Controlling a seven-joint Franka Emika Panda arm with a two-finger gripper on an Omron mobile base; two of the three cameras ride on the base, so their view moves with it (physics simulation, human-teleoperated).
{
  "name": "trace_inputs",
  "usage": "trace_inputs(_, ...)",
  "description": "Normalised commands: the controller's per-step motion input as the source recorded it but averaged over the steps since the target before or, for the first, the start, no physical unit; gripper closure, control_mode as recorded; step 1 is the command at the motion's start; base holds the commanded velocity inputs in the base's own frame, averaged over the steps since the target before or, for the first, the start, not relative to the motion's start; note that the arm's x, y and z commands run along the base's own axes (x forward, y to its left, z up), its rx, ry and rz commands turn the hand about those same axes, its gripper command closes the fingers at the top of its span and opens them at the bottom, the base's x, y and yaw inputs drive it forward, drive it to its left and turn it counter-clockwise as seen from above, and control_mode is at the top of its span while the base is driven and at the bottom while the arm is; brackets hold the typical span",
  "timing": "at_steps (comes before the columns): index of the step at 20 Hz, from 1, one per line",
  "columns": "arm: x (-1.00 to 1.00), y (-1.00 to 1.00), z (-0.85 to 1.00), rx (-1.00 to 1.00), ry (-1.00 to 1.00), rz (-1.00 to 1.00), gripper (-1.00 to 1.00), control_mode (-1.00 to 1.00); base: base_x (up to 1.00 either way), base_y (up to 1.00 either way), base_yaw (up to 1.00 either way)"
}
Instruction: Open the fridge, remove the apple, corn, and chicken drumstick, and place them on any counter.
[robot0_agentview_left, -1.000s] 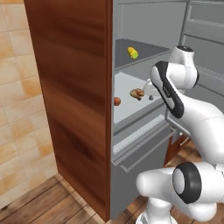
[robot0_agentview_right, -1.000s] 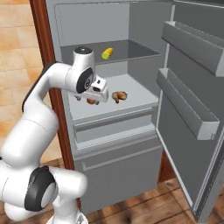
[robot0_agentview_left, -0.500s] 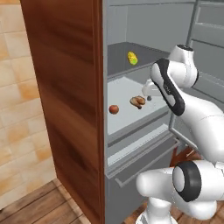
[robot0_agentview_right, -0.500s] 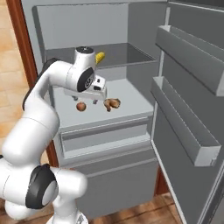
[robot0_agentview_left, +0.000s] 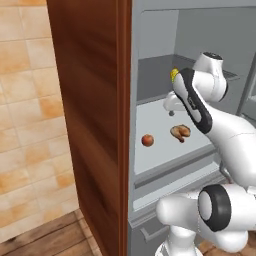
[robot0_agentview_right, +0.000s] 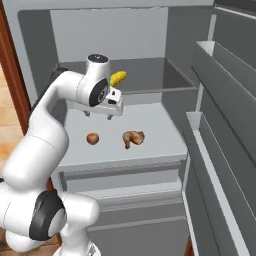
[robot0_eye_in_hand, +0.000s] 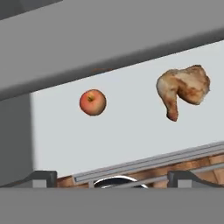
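Note:
The fridge (robot0_agentview_right: 150, 30) stands open. On its pale middle shelf (robot0_agentview_right: 165, 140) lie a red apple (robot0_agentview_right: 92, 138) (robot0_agentview_left: 147, 140) and, to its right, a golden-brown chicken drumstick (robot0_agentview_right: 133, 138) (robot0_agentview_left: 180, 132). The yellow corn (robot0_agentview_right: 118, 78) (robot0_agentview_left: 173, 74) rests on the shelf above, partly behind my arm. My gripper (robot0_agentview_right: 102, 114) (robot0_agentview_left: 170, 111) hangs open above the middle shelf, higher than the apple and in front of it, touching nothing. Looking down from the hand, the apple (robot0_eye_in_hand: 92, 102) sits left and the drumstick (robot0_eye_in_hand: 183, 87) right, beyond my fingertips (robot0_eye_in_hand: 41, 177). The counter is out of view.
The open fridge door (robot0_agentview_right: 225, 160) with its deep shelves stands at the right. A tall reddish-brown wood panel (robot0_agentview_left: 90, 100) flanks the fridge on the left, with a tiled wall (robot0_agentview_left: 25, 100) beyond. Lower drawers (robot0_agentview_right: 120, 175) sit shut under the middle shelf.
The base has driven closer to the fridge, so its inside looms larger in both base views. The gripper stays open over the middle shelf. Apple, drumstick and corn lie where they were.

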Motion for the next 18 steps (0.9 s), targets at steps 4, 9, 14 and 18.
trace_inputs(4, 0.06, -0.08, 0.2, 0.0, -0.12, 0.1, -1.0, -1.0, 0.19, -0.33, 0.13)
trace_inputs(9, -0.09, -0.02, 0.85, 0.0, -0.45, 0.07, -1.0, -1.0, 0.0, 0.0, 0.0)
trace_inputs(14, 0.55, -0.13, 0.4, 0.0, -0.23, -0.02, -1.0, -1.0, 0.0, 0.0, 0.0)
trace_inputs(18, 0.98, -0.03, 0.13, 0.0, -0.13, -0.17, -1.0, -1.0, 0.0, 0.0, 0.0)
